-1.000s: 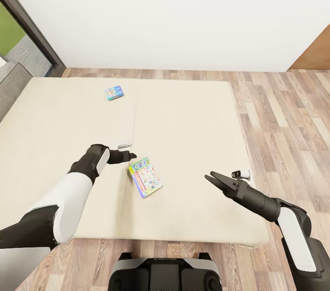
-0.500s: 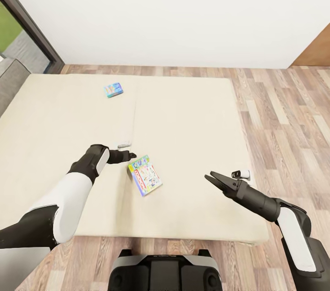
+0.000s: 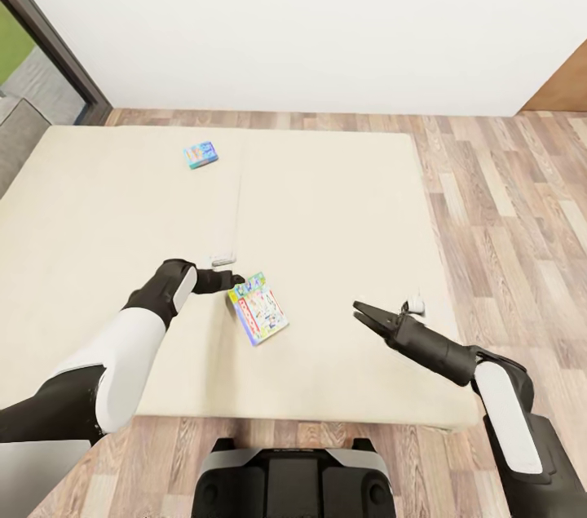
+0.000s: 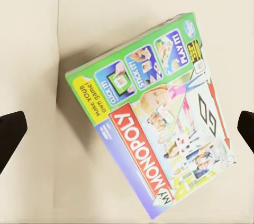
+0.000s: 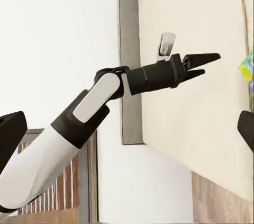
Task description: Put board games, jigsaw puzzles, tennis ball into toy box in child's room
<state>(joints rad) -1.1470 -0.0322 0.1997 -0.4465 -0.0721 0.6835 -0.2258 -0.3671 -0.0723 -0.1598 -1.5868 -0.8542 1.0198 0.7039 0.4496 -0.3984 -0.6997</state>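
Two board games lie on the beige bed (image 3: 342, 208). The green-edged one with a white busy cover, lettered MONOPOLY (image 3: 258, 311), rests near the front at an angle. The small blue one (image 3: 200, 153) lies far back near the mattress seam. My left gripper (image 3: 237, 282) hovers at the near box's back corner, open; in the left wrist view that box (image 4: 153, 123) lies between and below the spread fingertips (image 4: 10, 135). My right gripper (image 3: 364, 313) is open over bare mattress to the box's right; its wrist view looks across at the left gripper (image 5: 203, 64) and the box's edge (image 5: 246, 68).
Wood-plank floor (image 3: 505, 208) runs behind and right of the bed, under a white wall (image 3: 310, 12). A dark window frame (image 3: 57, 45) and the grey headboard (image 3: 20, 139) stand at the left. My base (image 3: 293, 481) stands just short of the bed's front edge.
The camera has shifted slightly, so the bed sits higher in the picture. My right gripper has moved left toward the MONOPOLY box. The left gripper has edged closer to the box's corner.
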